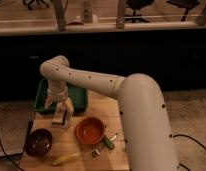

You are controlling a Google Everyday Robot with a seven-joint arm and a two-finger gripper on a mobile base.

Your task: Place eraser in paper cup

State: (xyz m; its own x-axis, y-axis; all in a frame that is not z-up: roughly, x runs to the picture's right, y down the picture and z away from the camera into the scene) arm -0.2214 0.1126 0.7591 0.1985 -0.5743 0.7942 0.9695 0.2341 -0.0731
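Past the dark brown bowl (pixel 38 141) and orange-red bowl (pixel 90 131), no paper cup can be made out left of centre on the surface (pixel 83 156). The gripper (pixel 60 111) hangs over the table, the green tray (pixel 76 95) behind. The jaws stand open; I cannot make out the eraser. This does not look like the drop step, as the open gripper has nothing to release.

Camera view. White arm (pixel 96 82) comes in from the picture's right and bends down over the far left of the wooden table (pixel 99 108). Hand (pixel 59 111) hangs low at the near edge of the green tray (pixel 76 97) (contact with anything beneath it: cannot tell). Orange-red bowl (pixel 90 130) stands to the right of the hand. Dark bowl (pixel 38 141) front left. Yellow object (pixel 66 158) lies by the front edge, between the bowls. Green item (pixel 109 142) just right of the orange-red bowl.
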